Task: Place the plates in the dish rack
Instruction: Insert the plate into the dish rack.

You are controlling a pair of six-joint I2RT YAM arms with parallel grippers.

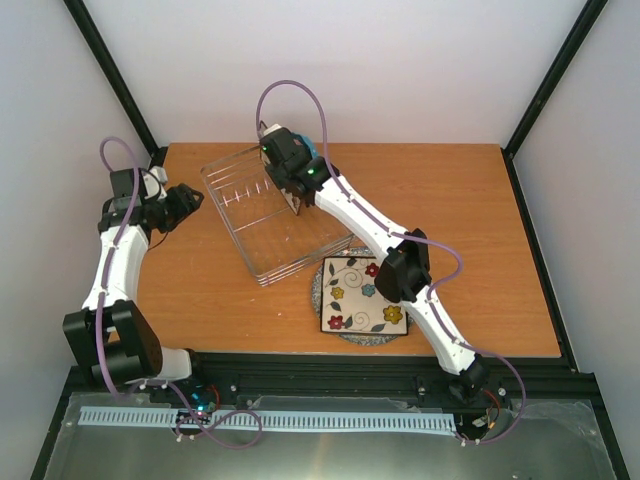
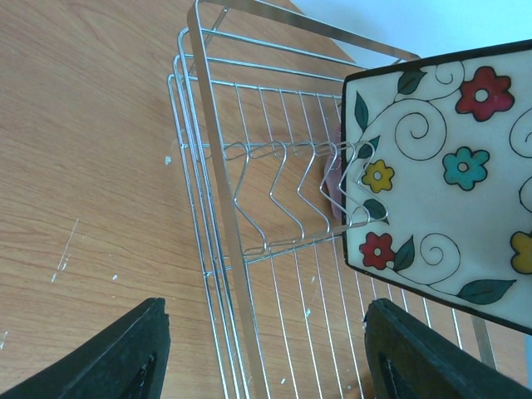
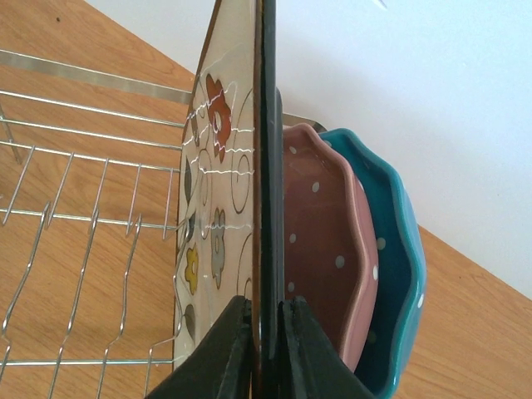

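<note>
Count: one wire dish rack (image 1: 240,185), two square flowered plates, two dotted scalloped plates, one round grey speckled plate (image 1: 316,288). The right gripper (image 3: 268,307), extended over the rack, is clamped on the upright square plate (image 3: 220,208), just beside the pink scalloped plate (image 3: 320,241) and the teal scalloped plate (image 3: 395,266). The second square plate (image 1: 365,295) lies on the grey plate, and the left gripper (image 2: 264,307) hovers beside the rack, fingers apart and empty.

On table (image 1: 450,200), left of centre: dish rack (image 1: 250,215). In rack, at far-right end: upright square plate (image 3: 218,249), scalloped plates (image 3: 328,241) standing just behind it. Just beside rack's near corner, on table: round plate (image 1: 316,288), second square plate (image 1: 363,295) flat on top.
</note>
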